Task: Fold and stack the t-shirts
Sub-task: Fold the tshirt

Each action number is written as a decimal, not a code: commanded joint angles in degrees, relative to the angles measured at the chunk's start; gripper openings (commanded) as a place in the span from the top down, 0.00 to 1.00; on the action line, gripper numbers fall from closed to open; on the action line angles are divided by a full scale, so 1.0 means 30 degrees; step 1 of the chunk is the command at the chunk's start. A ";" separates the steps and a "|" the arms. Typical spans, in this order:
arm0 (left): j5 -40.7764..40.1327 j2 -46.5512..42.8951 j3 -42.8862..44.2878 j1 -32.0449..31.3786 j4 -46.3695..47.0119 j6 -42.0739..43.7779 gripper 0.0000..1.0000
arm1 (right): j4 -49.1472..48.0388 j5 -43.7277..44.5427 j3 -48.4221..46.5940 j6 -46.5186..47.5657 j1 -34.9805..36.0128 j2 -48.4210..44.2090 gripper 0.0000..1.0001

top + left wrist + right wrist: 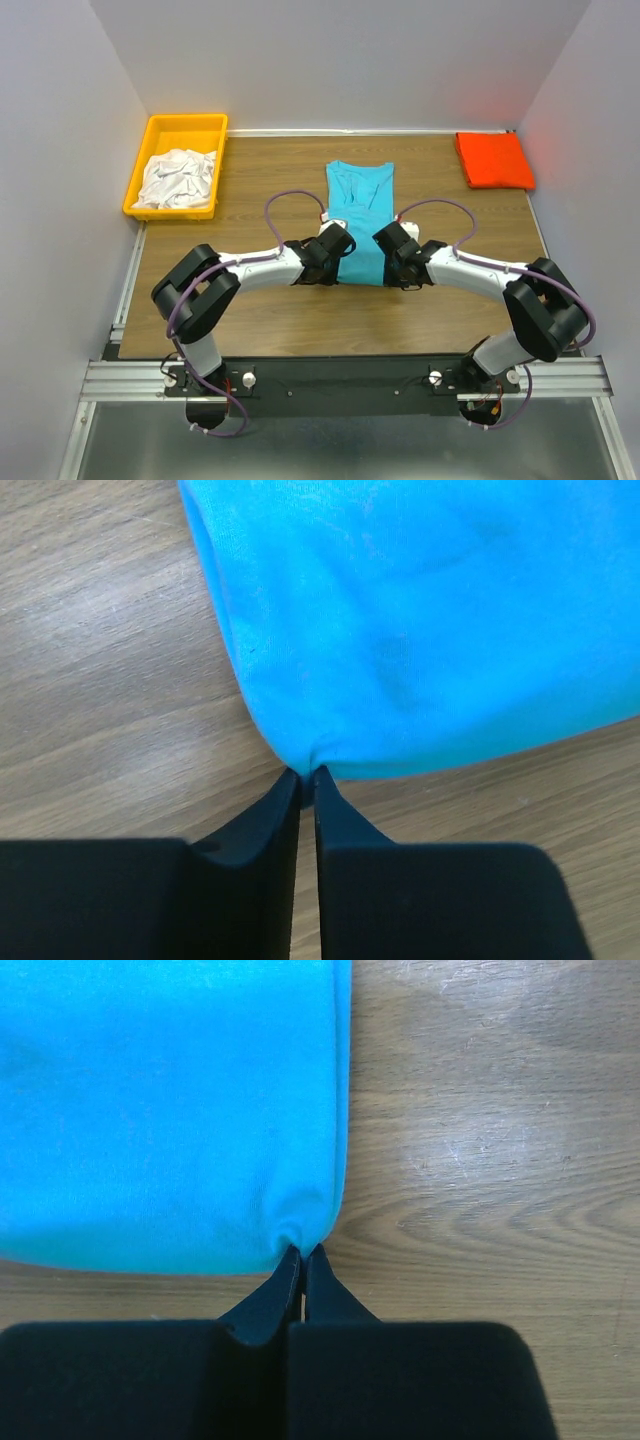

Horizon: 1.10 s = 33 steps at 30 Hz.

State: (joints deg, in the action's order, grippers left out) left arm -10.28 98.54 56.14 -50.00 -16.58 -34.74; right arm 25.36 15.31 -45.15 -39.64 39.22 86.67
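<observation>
Top external view: a turquoise-blue cloth t-shirt point(360, 205) lies lengthwise mid-table, neckline at the far end, its sides seemingly already folded in. My left gripper point(337, 243) and right gripper point(393, 243) sit at its near hem, one per corner. I judge I'm at the lengthwise fold: next, both corners must rise together and travel far towards the neckline, evenly, or the hem will skew. A bright orange-red t-shirt point(494, 160) lies folded at the far right; white cloth shirts point(180, 178) sit crumpled in a yellow plastic bin point(185, 124) at the far left. The brown wooden table point(250, 310) is boxed in by plain white walls point(350, 60).

Left wrist view: fingertips clenched on the near left corner, cloth puckered at the tips.

Right wrist view: likewise pinched tight on the near right corner, wood grain to its right
</observation>
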 commanded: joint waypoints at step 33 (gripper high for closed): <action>0.1964 -0.8855 0.2671 -0.0182 -0.9359 0.0710 1.00 | 1.6125 -0.3579 -1.3453 0.3129 0.0994 -0.0623 0.99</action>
State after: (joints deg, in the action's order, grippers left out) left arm -3.27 69.95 60.80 -53.67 -45.95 -39.03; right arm 69.87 0.08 -80.51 -37.43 46.61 82.15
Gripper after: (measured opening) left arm 0.010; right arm 0.012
